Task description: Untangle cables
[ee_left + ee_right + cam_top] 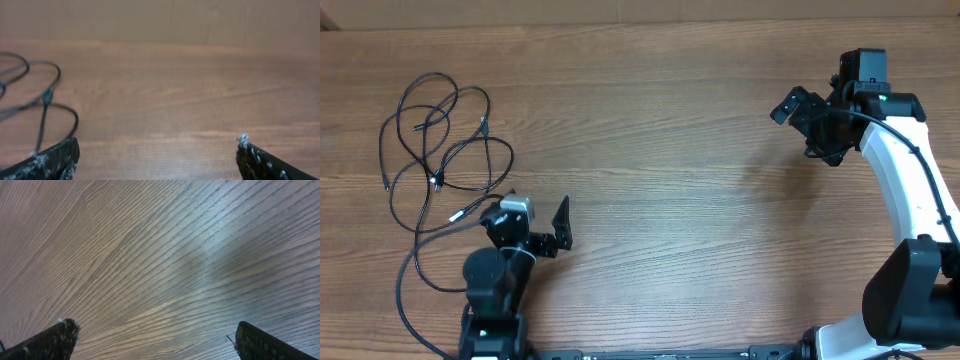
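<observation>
Overhead view: 1 tangle of thin black cables [440, 150] lay on the wooden tabletop [660, 180] at about 10 o'clock. The loops overlapped, so the number of separate cords could not be resolved. About 5 small plugs [437, 182] were counted in the tangle. One strand trailed out toward 7 o'clock, past the base of the left arm [492, 290].

2 arms were in view, each with 2 fingers.

The left fingers [561, 222] were at about 8 o'clock on the tabletop, just at 5 o'clock of the tangle. They were spread wide and held nothing. In the left wrist view both tips showed at the bottom corners with bare wood between them. The cables [45, 95] entered that view at 9 o'clock, with the nearest loop just above the left-hand tip [50, 162]. Contact could not be judged.

The right fingers [786, 105] were at about 2 o'clock, well apart from the cables. They were also spread wide and held nothing. The right wrist view showed 2 tips [260, 342] with only wood grain between them.
</observation>
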Controlling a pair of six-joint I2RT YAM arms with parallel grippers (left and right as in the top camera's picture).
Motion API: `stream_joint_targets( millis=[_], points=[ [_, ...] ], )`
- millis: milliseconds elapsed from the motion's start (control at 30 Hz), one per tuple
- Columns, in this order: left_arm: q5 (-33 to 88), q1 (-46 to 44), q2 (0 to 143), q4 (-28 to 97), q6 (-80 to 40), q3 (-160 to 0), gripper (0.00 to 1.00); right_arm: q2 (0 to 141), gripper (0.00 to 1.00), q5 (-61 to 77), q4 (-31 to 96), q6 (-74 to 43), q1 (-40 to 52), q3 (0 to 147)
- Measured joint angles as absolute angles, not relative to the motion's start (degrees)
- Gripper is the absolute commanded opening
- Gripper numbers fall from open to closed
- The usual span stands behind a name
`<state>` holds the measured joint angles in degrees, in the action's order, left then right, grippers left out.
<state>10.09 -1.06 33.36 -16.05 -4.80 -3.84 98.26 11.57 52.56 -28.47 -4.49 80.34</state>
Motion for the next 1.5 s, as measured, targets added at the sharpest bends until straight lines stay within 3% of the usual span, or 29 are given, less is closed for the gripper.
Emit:
stream_joint_targets(
  millis=[433,700,1500],
  points=[
    [9.15,-0.99,17.85,3.55,-6.07,-0.49,1.00,98.26,1.00,11.55,52.56,-28.49,-4.47,80.34],
    [8.78,-1.02,1.26,3.44,-5.82,-0.49,1.00,98.26,1.00,11.57,52.56,-28.45,-4.49,80.34],
    [7.90,-1.02,0.97,3.68,-5.39,-0.49,1.00,98.26,1.00,11.57,52.58,-28.47,-4.47,80.34]
  ],
)
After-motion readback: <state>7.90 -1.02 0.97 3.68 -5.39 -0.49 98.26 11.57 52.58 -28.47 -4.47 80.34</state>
